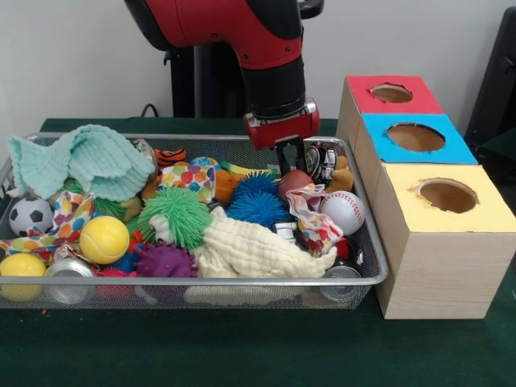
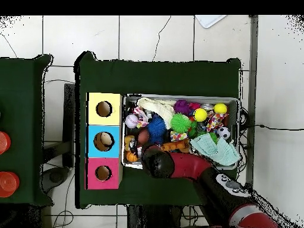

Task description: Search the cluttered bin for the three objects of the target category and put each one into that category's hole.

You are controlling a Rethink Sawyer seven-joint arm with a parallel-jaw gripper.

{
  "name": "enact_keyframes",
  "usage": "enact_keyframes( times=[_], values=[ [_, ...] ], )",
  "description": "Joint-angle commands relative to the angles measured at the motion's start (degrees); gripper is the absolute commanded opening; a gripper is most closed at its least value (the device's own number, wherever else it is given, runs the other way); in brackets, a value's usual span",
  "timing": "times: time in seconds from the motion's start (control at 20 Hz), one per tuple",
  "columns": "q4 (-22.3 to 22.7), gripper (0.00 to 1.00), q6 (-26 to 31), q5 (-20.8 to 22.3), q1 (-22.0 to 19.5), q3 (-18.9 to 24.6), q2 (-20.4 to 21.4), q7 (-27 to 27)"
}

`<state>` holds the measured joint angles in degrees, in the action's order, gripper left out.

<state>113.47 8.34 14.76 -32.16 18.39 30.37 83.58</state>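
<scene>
Arm down over far right part of wire bin (image 1: 367, 242), gripper (image 1: 289, 161) w/ dark fingers (image 1: 281, 158) at a brownish ball (image 1: 295, 182); can't tell if fingers are spread or pressed together, or if ball is pinched. Bin full of clutter: baseball (image 1: 344, 211) near right wall, blue spiky ball (image 1: 260, 206), green spiky ball (image 1: 178, 213), yellow tennis ball (image 1: 104, 239), soccer ball (image 1: 31, 215), cream cloth (image 1: 258, 251), mint cloth (image 1: 81, 160). Box just right of bin, on green bench (image 1: 242, 347), w/ 3 holes: red hole (image 1: 392, 93) far, blue hole (image 1: 415, 136) mid, yellow hole (image 1: 447, 195) near. Overhead: gripper hidden under arm (image 2: 178, 165).
</scene>
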Motion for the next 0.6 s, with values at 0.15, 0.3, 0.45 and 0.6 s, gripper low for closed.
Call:
enact_keyframes(
  times=[0.15,0.3,0.45,0.6],
  values=[
    [-2.9,0.0,16.4,-0.6,4.3,-6.2,1.6,4.6],
    [-3.8,0.0,17.5,-0.2,5.2,-7.0,1.6,4.3],
    [-4.6,0.0,19.4,0.4,6.1,-8.0,1.9,4.1],
    [-5.8,0.0,21.7,2.2,7.8,-10.0,2.3,3.5]
  ],
)
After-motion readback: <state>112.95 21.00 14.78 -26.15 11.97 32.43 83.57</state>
